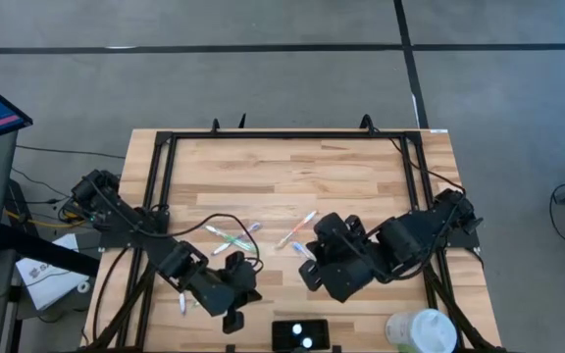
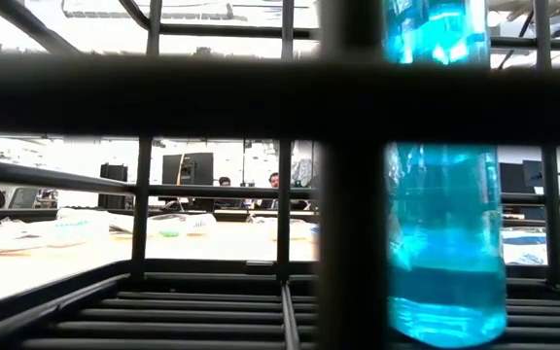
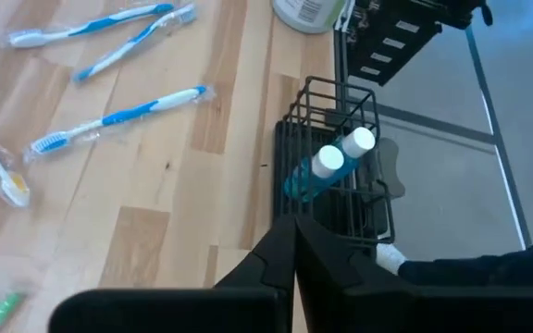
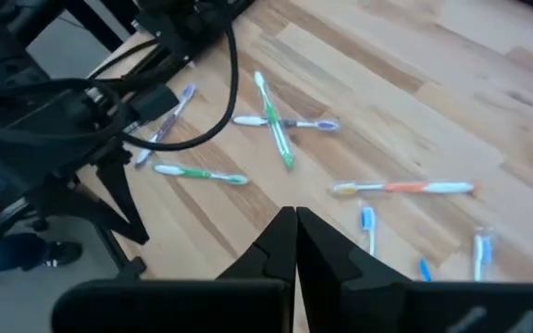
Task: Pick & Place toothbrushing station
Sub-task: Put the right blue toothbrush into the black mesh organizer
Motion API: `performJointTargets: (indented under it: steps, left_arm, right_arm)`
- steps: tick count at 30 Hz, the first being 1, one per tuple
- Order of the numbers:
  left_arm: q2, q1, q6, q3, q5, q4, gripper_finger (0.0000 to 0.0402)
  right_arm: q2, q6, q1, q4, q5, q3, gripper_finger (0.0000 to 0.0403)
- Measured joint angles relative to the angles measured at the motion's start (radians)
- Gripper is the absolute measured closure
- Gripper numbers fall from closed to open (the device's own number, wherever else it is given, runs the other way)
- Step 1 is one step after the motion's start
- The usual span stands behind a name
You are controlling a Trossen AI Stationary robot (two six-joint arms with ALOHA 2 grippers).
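Note:
The toothbrushing station (image 1: 300, 335) is a low black wire holder at the middle of the table's near edge. Two blue bottles with white caps (image 3: 327, 166) stand in it. In the low view its bars (image 2: 348, 194) and one blue bottle (image 2: 445, 233) fill the frame. My left gripper (image 1: 233, 320) hangs shut just left of the station, above the table, and holds nothing; its fingertips (image 3: 294, 231) meet. My right gripper (image 1: 308, 277) is shut and holds nothing too. It hangs above the table just beyond the station and looks down on loose toothbrushes (image 4: 271, 106).
Several wrapped toothbrushes (image 1: 297, 228) lie scattered on the middle of the wooden table, blue ones (image 3: 118, 116) among them. A white round container (image 1: 420, 331) stands at the near right corner. A black frame (image 1: 292, 134) borders the table. People sit far off in the room (image 2: 275, 185).

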Motion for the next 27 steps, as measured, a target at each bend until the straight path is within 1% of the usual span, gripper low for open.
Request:
performJointTargets:
  steps: [7, 13, 18, 22, 27]
  left_arm:
    - [0.000, 0.048, -0.005, 0.000, -0.003, 0.003, 0.0401]
    - [0.000, 0.114, -0.008, 0.000, -0.004, 0.003, 0.0401]
    - [0.001, 0.183, -0.008, 0.000, 0.002, 0.003, 0.0401]
    - [0.001, 0.231, -0.008, 0.000, 0.030, 0.003, 0.0401]
    - [0.001, 0.271, -0.009, 0.000, 0.040, 0.005, 0.0401]
  right_arm:
    - [0.001, -0.103, -0.008, -0.015, -0.014, 0.000, 0.0403]
    - [0.003, -0.171, -0.017, -0.044, -0.022, -0.015, 0.0403]
    - [0.002, -0.264, -0.035, -0.027, -0.058, -0.014, 0.0403]
    - [0.002, -0.301, -0.023, -0.025, -0.059, -0.014, 0.0403]
    - [0.003, -0.314, 0.006, -0.023, -0.061, -0.014, 0.0403]
